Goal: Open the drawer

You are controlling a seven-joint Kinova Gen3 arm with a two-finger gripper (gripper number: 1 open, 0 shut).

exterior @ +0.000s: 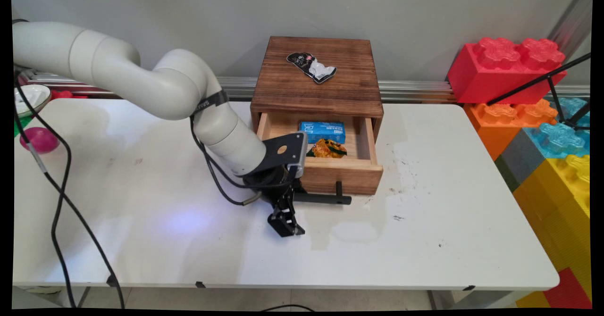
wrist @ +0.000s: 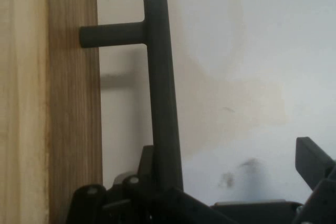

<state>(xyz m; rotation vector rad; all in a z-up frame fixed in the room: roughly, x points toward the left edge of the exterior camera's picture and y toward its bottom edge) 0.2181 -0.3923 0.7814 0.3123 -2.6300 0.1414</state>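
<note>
Two jaws [exterior: 286,224] stand apart, seemingly gripping nothing, beside the open drawer's [exterior: 340,172] black handle [wrist: 160,93].

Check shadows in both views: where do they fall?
Main view: soft shadow of the arm on the table left of the drawer. Hand view: the handle throws a faint shadow on the table, beside the drawer front.

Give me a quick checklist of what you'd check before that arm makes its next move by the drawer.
1. Drawer pulled open: ok.
2. Handle lies between the end effector fingers: ok, in the hand view.
3. Fingers closed on the handle: not ok; one finger stands well apart from it.
4. Blue box and yellow packet lie inside the drawer: ok.
5. Cable clear of the drawer: ok.
</note>
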